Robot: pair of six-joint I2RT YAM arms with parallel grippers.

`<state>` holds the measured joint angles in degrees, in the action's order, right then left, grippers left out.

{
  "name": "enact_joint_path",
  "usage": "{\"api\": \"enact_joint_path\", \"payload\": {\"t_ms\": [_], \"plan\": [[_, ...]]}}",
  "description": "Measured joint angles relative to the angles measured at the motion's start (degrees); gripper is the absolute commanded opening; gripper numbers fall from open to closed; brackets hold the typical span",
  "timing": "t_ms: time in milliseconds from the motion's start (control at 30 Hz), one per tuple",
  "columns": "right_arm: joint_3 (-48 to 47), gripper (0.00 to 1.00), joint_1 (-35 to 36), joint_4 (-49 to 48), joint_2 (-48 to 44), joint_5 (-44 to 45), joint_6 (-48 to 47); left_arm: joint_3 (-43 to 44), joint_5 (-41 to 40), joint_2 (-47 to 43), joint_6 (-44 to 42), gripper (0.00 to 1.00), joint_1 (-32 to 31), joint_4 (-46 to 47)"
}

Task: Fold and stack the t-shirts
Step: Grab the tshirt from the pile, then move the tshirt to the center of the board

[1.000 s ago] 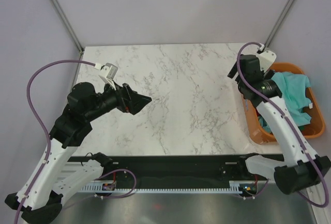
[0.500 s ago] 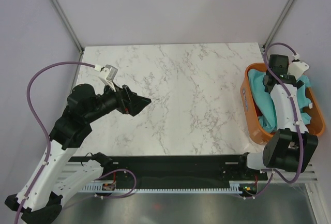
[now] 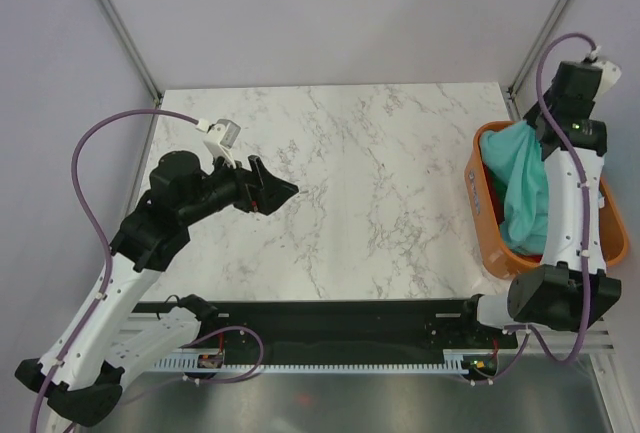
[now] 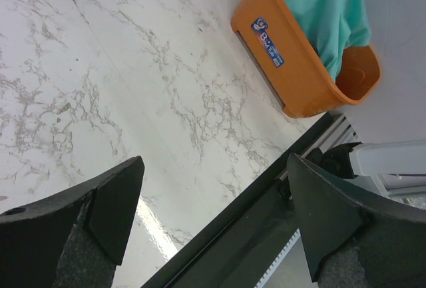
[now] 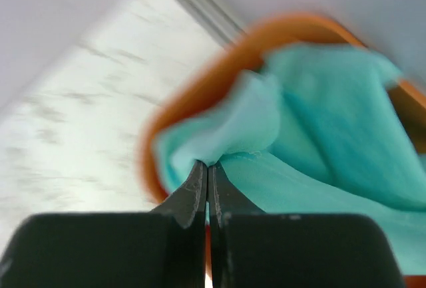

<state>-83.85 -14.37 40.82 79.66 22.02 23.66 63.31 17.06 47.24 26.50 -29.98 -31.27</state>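
A light teal t-shirt [image 3: 525, 188] lies in the orange tub [image 3: 481, 215] at the table's right edge, with one fold drawn up into a peak. My right gripper [image 5: 207, 165] is shut on that fold, and the cloth [image 5: 319, 135] hangs from its tips over the tub [image 5: 200, 82]. In the top view the right gripper [image 3: 532, 131] reaches down from above the tub's far end. My left gripper [image 3: 283, 191] hovers open over the left half of the marble table [image 3: 380, 173], holding nothing. The left wrist view shows the left gripper [image 4: 214, 163] wide apart, with the shirt [image 4: 326, 8] in the tub [image 4: 279, 68] far off.
A black rail [image 3: 350, 308] runs along the table's near edge, also seen in the left wrist view as a dark rail [image 4: 253, 228]. Slanted metal frame posts [image 3: 115, 23] stand at the back corners. Grey walls enclose the table.
My right arm swung over the tub, its gripper shut on the teal shirt and pulled a fold upward. My left gripper shifted slightly toward the back and stayed open.
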Motion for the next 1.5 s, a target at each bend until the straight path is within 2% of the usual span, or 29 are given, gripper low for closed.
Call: {"api": "enact_joint_path", "payload": {"t_ms": [67,167,200,233,300,467,633,833,967,1133,1200,1233,1333,1500], "plan": [[-6.91,0.00,0.00,-1.03,-0.55,-7.82,-0.59,-0.24,-0.83,0.13,0.70,0.96,0.00,0.04],[-14.25,0.00,0.02,-7.67,-4.02,-22.88,1.68,-1.14,-2.45,0.13,1.90,0.96,0.00,0.02],[-15.10,0.00,0.15,-13.07,-6.58,-30.18,4.31,-1.38,-3.32,0.13,2.29,0.96,0.00,-0.04],[-15.37,0.00,0.35,-15.28,-7.69,-32.98,5.38,-1.49,-3.98,0.13,2.62,0.96,0.00,-0.15],[-14.73,0.00,1.25,-26.84,-10.99,-41.97,12.96,-1.44,-5.90,-0.11,3.19,0.96,0.28,-0.46],[-12.61,0.00,7.89,-43.95,-13.84,-53.22,23.76,0.26,-10.64,-1.20,3.61,0.95,0.92,-2.58],[-1.60,0.00,21.92,-48.15,-11.10,-54.53,24.39,1.16,-12.63,-2.64,3.76,0.95,1.03,-3.28],[7.45,0.00,39.19,-44.65,5.40,-48.81,19.52,-0.74,-15.08,-3.87,4.70,0.93,1.05,-4.66],[6.01,0.00,47.50,-42.47,17.14,-45.99,17.75,-2.32,-17.42,-4.50,5.22,0.93,1.05,-6.12],[-7.50,0.01,55.65,-42.23,32.11,-44.13,16.83,-2.84,-20.94,-6.56,5.25,0.93,1.05,-6.95],[-10.54,0.12,57.77,-42.53,35.12,-43.98,16.94,-2.84,-21.79,-7.30,5.25,0.93,1.05,-7.10],[-11.02,0.27,58.49,-42.51,35.76,-43.93,16.92,-2.82,-22.23,-7.69,5.25,0.93,1.05,-7.21],[-11.08,0.49,60.02,-40.57,36.28,-42.34,16.72,-2.82,-22.95,-7.93,5.25,0.93,1.20,-7.43],[-7.15,0.52,57.57,-31.71,31.34,-33.46,15.54,-2.84,-22.91,-6.45,5.25,0.93,1.31,-7.67]]}}
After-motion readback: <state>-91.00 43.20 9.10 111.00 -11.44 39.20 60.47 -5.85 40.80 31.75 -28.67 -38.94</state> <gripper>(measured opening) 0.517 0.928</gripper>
